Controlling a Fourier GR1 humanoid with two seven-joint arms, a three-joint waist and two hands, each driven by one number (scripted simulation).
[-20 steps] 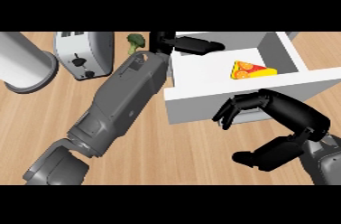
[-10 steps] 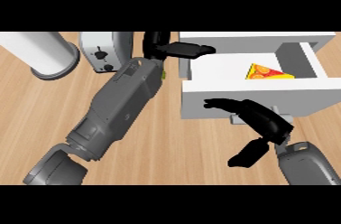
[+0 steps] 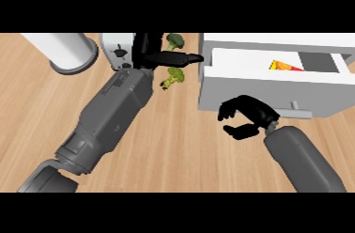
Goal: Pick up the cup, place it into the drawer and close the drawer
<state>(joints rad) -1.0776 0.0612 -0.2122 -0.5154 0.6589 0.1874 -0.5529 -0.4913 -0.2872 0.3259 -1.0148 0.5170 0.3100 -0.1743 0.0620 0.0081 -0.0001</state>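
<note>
Drawer (image 3: pixel 270 86) open — right robot hand (image 3: pixel 244 117) clenched before it; left robot hand (image 3: pixel 161 58) released, fingers straight.

No readable text — no labels, brands, numbers, signs.

Counter (image 3: pixel 173 147), wood. My left hand (image 3: pixel 163 58): stretched toward the open white drawer (image 3: pixel 270 81), fingers straight, beside broccoli (image 3: pixel 173 77). My right hand (image 3: pixel 244 117): curled, holding nothing, at the drawer front (handle (image 3: pixel 299 113) just beside). Drawer holds a cup. Toaster (image 3: pixel 118 51), white cylinder (image 3: pixel 66 51) far left.
</note>
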